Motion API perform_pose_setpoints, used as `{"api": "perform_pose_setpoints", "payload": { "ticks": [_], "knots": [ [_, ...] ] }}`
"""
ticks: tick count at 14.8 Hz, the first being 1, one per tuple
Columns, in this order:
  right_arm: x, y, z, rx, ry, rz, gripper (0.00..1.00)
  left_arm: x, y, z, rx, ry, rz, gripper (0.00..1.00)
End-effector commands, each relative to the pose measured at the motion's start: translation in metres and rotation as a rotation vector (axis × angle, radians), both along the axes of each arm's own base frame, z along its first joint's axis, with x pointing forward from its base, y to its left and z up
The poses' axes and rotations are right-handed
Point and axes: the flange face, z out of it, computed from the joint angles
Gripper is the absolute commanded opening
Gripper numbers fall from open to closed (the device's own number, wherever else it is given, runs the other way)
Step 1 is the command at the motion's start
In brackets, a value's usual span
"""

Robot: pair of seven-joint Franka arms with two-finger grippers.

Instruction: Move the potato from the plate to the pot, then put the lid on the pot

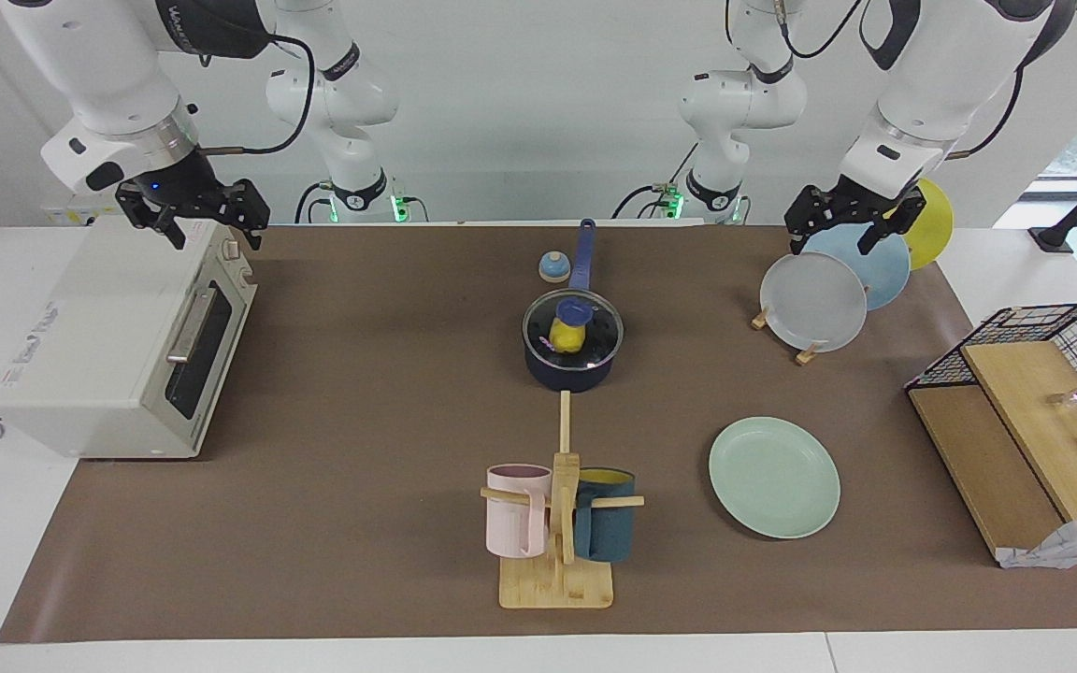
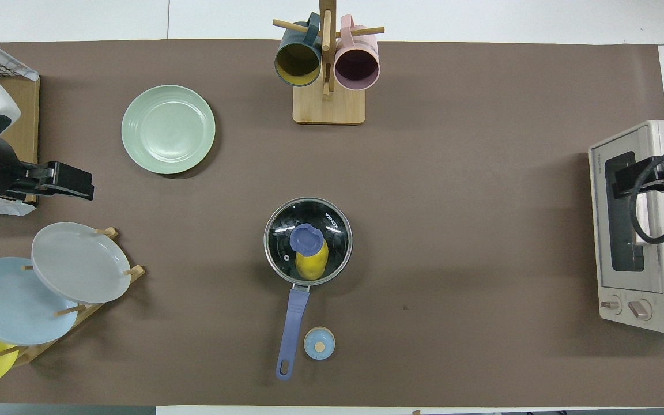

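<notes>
Facing view. Pot [image 1: 569,365] at frame centre, glass lid [image 1: 573,327] seated on its rim, potato [image 1: 567,335] visible inside thru the glass. Mint plate [image 1: 774,477], lower right of centre, is bare. Judged: both task steps look done; what remains is parking the arms. To do that well: lift clear, no sweep near the lid knob or pot handle, fingers left apart.

Right gripper [image 1: 194,210], upper left of frame, hangs over the toaster oven [image 1: 118,336], wrist tipped down, fingers spread, holding nothing. Left gripper [image 1: 843,220], upper right, hangs above the plate rack [image 1: 814,299], pointing down, fingers apart and empty.

Overhead view. Pot w/ lid [image 2: 308,241] at centre, handle toward bottom edge; yellow potato [image 2: 311,263] under the blue knob. Small bell-like dome [image 2: 319,343] just beside the handle's end. Plate [image 2: 168,128], upper left, empty. Left gripper [image 2: 58,180] at left edge, reaching sideways into frame. Right gripper [image 2: 646,180] at right edge over the oven, partly masked by its cable. Mug tree [image 2: 327,63] at top centre, well apart from the pot.
</notes>
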Motion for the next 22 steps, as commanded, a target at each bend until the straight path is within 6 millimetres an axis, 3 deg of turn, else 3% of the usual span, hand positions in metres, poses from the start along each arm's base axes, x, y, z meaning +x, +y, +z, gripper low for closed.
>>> {"api": "perform_pose_setpoints", "payload": {
  "ticks": [1,22],
  "knots": [
    [-0.001,-0.0028,0.0,0.027,-0.012,0.017,1.0,-0.0038,0.0028,0.0019,0.017,-0.001,0.004,1.0],
    [0.0047,-0.0014,0.0016,0.024,-0.05,0.018,1.0,-0.0038,0.0028,0.0019,0.017,-0.001,0.004,1.0]
  ]
}}
